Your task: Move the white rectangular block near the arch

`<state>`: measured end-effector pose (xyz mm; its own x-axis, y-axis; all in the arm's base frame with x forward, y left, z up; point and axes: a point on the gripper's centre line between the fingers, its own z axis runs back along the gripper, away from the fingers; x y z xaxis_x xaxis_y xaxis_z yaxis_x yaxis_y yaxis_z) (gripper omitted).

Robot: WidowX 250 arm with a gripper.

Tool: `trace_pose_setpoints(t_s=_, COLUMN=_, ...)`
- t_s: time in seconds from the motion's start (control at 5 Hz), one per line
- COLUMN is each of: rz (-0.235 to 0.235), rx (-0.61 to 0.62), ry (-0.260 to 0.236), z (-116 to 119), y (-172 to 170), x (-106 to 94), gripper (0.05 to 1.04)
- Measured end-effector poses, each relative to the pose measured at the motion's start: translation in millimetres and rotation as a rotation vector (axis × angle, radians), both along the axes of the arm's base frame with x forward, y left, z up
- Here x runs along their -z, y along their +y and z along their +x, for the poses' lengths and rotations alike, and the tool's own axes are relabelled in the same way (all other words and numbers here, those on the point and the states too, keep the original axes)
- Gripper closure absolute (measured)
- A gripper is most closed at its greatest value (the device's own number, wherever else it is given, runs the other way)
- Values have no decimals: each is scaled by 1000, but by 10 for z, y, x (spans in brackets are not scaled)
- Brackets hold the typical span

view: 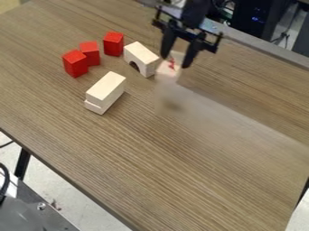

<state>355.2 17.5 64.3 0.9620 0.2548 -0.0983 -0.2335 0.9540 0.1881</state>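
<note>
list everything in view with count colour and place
red blocks: three, red, upper left
arch: one, off-white, right of the red blocks
rectangular blocks: two, off-white, stacked, camera side of the arch
red-marked block: one, whitish, beside the arch
table: one, brown, most of the view
metal surface: one, grey, lower left corner
equipment: count unclear, black, upper right
arm: one, black, top edge
hand: one, black, holding the red-marked block
</note>
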Motion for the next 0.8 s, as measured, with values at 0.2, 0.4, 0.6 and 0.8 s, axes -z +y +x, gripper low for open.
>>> trace_pose_setpoints(t_s=0.2, rz=-8, rx=29, ry=4, z=65, y=-107, x=150, gripper=599)
trace_pose_setpoints(t_s=0.4, rz=-2, rx=92, ry=-13, z=75, y=-178, x=250, gripper=599)
trace_pose_setpoints(t_s=0.6, rz=-18, rx=143, ry=-29, z=34, y=-207, x=317, gripper=528)
trace_pose_setpoints(t_s=0.8, rz=-30, rx=148, ry=-30, z=5, y=-182, x=364, gripper=220)
